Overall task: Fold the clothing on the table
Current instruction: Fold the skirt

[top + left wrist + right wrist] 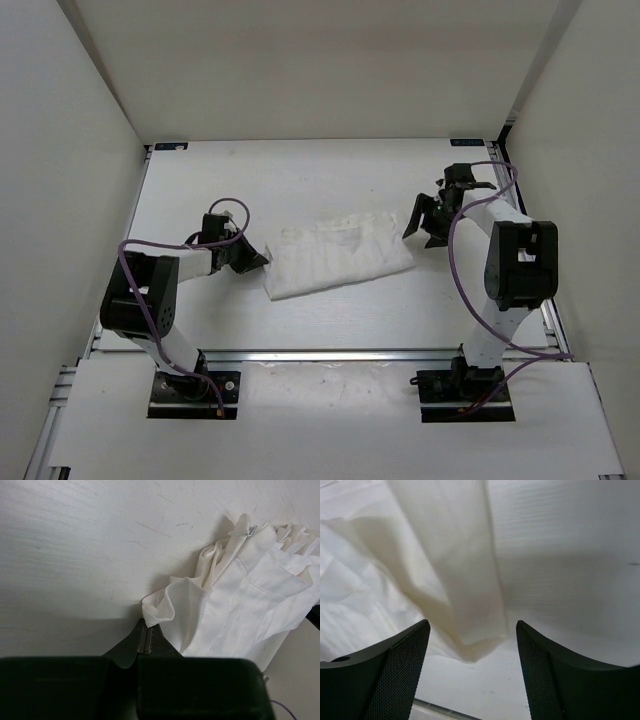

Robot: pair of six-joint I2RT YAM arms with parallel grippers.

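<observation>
Black fingers of the left gripper (145, 632) fill the bottom of the left wrist view, pressed flat together with no gap. Their tip touches a curled-over corner of the clothing (240, 600); whether any fabric is pinched between them I cannot tell. From above, this left gripper (262, 260) sits at the garment's left end.

The clothing (340, 258) lies bunched into a rough band at the middle of the table (300, 180), its long axis running left to right and tilted slightly. Bare white surface shows on every side of it: a wide strip back to the far wall (300, 70), wider margins toward the side walls, and a strip in front down to the metal rail (330, 354).

The right gripper (426, 222) stands just off the garment's right end, released, jaws spread wide. In its own view, the right gripper (472, 630) frames a drooping corner of cloth (445, 555), which touches neither finger.
</observation>
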